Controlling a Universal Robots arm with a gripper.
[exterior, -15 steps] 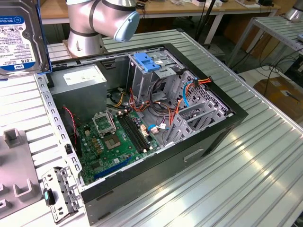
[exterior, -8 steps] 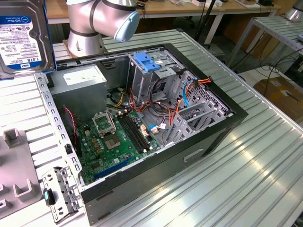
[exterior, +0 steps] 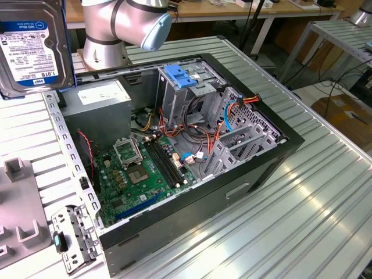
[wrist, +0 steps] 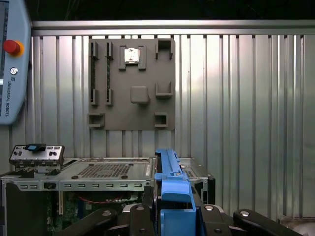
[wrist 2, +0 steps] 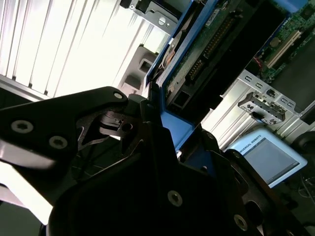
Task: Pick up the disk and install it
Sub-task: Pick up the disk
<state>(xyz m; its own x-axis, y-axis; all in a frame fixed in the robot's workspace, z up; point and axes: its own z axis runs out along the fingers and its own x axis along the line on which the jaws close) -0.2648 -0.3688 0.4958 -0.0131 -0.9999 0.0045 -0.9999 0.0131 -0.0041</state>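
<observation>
The disk (exterior: 30,46) hangs high at the exterior view's left, above the table beside the open computer case (exterior: 290,142). Its white label with a blue band faces the camera, and a blue rail runs down its side. In both wrist views my gripper (wrist: 172,216) (wrist 2: 174,130) is shut on the disk, its black fingers (wrist: 138,219) pressing on the flat faces. The second wrist view shows the disk's green circuit-board underside (wrist 2: 206,44). In the case stands the grey drive cage with its blue latch (exterior: 180,75).
The case holds a grey power-supply box (exterior: 104,96), a green motherboard (exterior: 139,174) and loose cables (exterior: 232,110). A grey fixture plate (wrist: 133,93) lies on the ribbed metal table (exterior: 314,221). The arm's base (exterior: 110,29) stands behind the case. A teach pendant (wrist: 12,59) lies nearby.
</observation>
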